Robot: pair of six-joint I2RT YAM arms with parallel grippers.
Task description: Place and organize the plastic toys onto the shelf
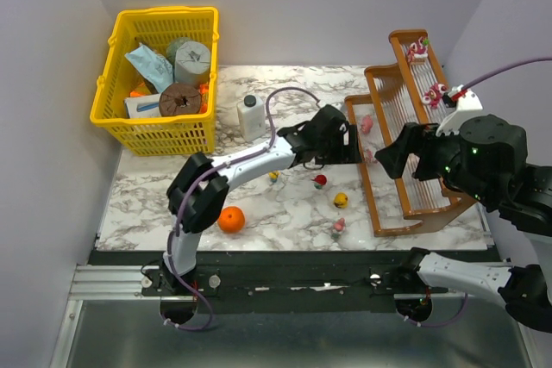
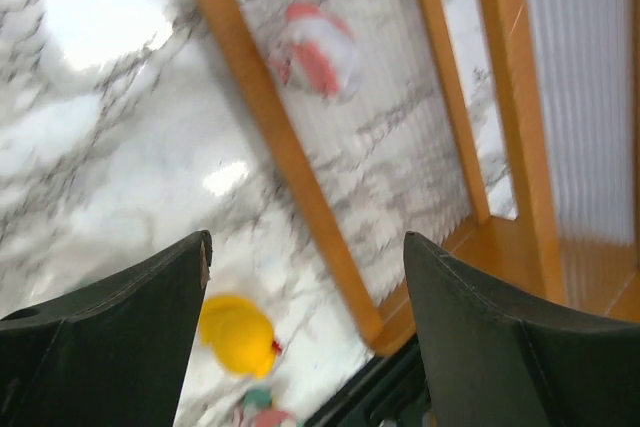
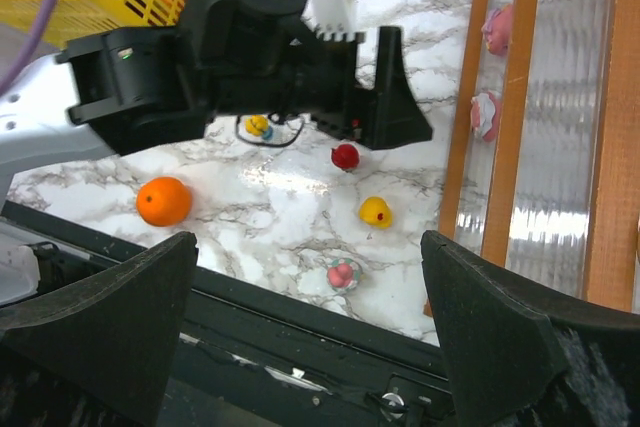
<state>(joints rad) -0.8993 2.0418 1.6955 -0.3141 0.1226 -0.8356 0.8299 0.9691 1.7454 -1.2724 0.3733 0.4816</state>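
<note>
The brown stepped shelf point(image 1: 405, 204) stands at the right. Pink toys sit on its top tier point(image 1: 417, 49) and its lowest tier point(image 1: 366, 123). Loose on the marble lie a red toy point(image 1: 320, 181), a yellow toy point(image 1: 341, 200), a pink-and-green toy point(image 1: 338, 227) and a small yellow-blue toy point(image 1: 273, 177). My left gripper point(image 1: 351, 144) is open and empty at the shelf's left rail point(image 2: 270, 127), with a pink-white toy point(image 2: 318, 47) beyond it and the yellow toy point(image 2: 237, 335) below. My right gripper point(image 1: 395, 157) hangs open and empty above the shelf.
A yellow basket point(image 1: 159, 75) of odds and ends stands at the back left. A white bottle point(image 1: 251, 116) stands mid-table and an orange ball point(image 1: 230, 219) lies near the front edge. Purple walls close in on both sides.
</note>
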